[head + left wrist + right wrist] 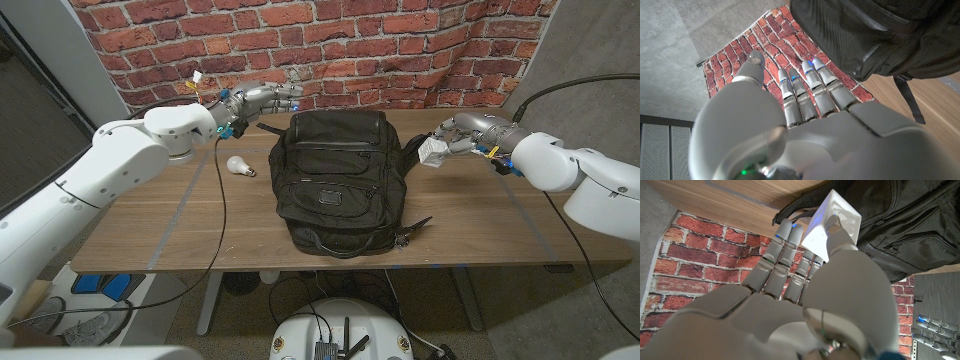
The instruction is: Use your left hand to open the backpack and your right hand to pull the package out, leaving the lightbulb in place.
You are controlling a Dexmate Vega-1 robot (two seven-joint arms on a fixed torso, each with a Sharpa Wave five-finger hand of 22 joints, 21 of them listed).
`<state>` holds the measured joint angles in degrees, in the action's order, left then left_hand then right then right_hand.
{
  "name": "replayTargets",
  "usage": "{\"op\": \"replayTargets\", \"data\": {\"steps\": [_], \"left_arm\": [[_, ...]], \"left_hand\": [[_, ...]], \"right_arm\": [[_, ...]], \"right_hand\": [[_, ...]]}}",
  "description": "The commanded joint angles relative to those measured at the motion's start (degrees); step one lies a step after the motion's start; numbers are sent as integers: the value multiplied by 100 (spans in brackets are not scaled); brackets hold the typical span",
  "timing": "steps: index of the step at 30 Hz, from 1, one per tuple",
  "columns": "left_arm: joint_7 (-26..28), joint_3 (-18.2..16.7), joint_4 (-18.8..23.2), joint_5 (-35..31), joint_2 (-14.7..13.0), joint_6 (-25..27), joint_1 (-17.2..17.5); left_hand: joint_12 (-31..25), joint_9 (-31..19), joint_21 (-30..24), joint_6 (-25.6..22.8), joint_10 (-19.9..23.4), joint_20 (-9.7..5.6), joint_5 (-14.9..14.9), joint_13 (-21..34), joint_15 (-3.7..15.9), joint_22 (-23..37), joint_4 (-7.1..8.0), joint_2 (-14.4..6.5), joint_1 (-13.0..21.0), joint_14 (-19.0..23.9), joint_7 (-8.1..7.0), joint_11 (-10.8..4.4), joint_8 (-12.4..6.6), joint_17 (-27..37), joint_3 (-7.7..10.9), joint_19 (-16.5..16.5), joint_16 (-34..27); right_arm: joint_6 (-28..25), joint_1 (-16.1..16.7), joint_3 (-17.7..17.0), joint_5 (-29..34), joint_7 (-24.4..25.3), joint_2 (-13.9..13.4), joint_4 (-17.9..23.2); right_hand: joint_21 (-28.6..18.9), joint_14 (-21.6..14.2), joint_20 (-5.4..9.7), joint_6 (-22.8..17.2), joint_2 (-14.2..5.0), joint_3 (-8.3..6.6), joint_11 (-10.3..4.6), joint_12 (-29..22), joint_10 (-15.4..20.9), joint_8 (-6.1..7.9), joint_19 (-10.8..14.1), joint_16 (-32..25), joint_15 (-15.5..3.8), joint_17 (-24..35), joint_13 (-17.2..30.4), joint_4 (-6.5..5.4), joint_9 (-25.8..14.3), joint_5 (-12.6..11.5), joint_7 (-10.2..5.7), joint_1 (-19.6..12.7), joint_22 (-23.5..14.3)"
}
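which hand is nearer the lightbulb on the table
Left. The left hand hovers just behind the lightbulb, by the backpack's top corner; the right hand, holding the white package, is across the backpack.

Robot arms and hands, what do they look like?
Both arms are fat, rounded white shells. The left hand and right hand are silver-grey metal, with jointed fingers showing small blue lights. A thin black cable hangs from the left arm, and a thicker one loops behind the right arm.

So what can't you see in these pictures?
- Inside the backpack: hidden by its own black fabric, every view.
- Package: partly covered by the right hand, right wrist view; tiny in head view.
- Lightbulb: too small for detail, head view.
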<state>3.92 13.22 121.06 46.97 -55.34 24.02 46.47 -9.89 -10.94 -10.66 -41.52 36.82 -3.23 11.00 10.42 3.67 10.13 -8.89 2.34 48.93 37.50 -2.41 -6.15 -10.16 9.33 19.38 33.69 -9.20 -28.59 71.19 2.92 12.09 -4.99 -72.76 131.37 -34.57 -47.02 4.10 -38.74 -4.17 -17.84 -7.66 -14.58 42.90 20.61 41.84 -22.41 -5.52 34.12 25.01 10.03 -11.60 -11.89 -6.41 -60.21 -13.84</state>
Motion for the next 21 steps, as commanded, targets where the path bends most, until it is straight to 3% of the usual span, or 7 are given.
{"op": "replayTargets", "data": {"steps": [1, 11, 21], "left_arm": [[-45, 2, -45, -75, 50, -359, 154], [204, 92, -181, -339, 310, -765, 333], [328, 253, -472, -773, 624, -1371, 467]], "left_hand": [[21, 3, 32, 271, -369, -360, -21, 1, 354, -12, 25, 30, -144, -366, -42, 80, 38, 8, -105, -212, -10], [4, 48, 74, 797, -1034, -351, -34, -26, 166, -35, 62, 62, -394, -1112, -116, 170, 25, 17, -277, -763, -20], [-13, 68, 97, 1129, -1423, -438, -71, -36, 128, -50, 151, 63, -742, -1559, -226, 176, 38, 20, -432, -1334, -35]], "right_arm": [[60, 15, 54, -101, 182, -120, -107], [84, -60, 192, -116, 265, -202, -258], [135, -201, 407, -97, 348, -280, -422]], "right_hand": [[-64, -48, 676, -53, -181, -115, -246, 9, 458, 28, -37, 31, -740, 14, 197, -119, -28, -32, -13, 179, 7], [-82, -21, 675, -45, -172, -112, -264, 37, 437, 18, -77, 58, -733, 12, 196, -115, -28, -32, -29, 194, 17], [-104, -11, 669, -40, -167, -114, -257, 47, 442, 9, -98, 66, -745, 21, 203, -102, -29, -33, -43, 189, 26]]}}
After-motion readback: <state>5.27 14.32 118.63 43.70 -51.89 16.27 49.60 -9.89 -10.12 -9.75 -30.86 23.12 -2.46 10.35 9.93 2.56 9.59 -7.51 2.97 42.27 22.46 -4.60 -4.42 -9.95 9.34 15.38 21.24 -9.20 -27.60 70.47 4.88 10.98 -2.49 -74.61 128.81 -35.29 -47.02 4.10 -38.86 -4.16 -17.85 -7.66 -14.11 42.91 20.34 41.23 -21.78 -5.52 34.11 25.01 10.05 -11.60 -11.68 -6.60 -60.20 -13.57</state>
